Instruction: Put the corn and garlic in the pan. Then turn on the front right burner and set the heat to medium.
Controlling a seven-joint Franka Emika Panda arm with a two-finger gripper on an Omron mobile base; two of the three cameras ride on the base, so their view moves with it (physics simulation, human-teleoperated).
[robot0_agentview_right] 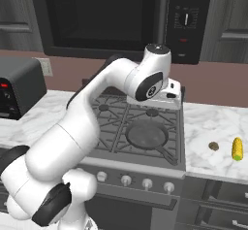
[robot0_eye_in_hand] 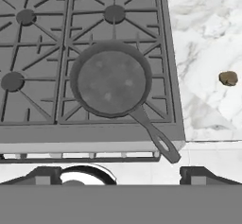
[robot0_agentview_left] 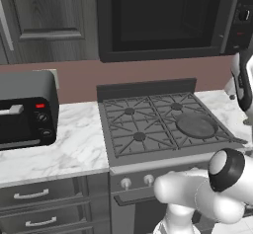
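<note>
- Your tool (robot0_eye_in_hand: 120, 176) hangs above the stove, fingertips spread wide, gripping nothing.
- Pan (robot0_eye_in_hand: 111, 79) sits on the front right burner.
- Garlic (robot0_agentview_right: 213, 146) and corn (robot0_agentview_right: 237, 148) lie side by side on the worktop (robot0_agentview_right: 213, 122), right of the stove.

Pan (robot0_eye_in_hand: 111, 79): matt dark grey metal, faintly mottled. Grates (robot0_eye_in_hand: 42, 38): matt black cast iron. Counter (robot0_agentview_right: 213, 122): smooth white marble, grey veins. Corn (robot0_agentview_right: 237, 148): bumpy yellow. Garlic (robot0_eye_in_hand: 228, 78): dull tan. Knobs (robot0_agentview_right: 126, 180): silvery metal.

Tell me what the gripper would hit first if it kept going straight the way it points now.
Most likely the pan on the front right burner: the gripper points down at the stove, with the pan near the middle of the hand view. The exact landing spot is uncertain, since depth is unclear.
</note>
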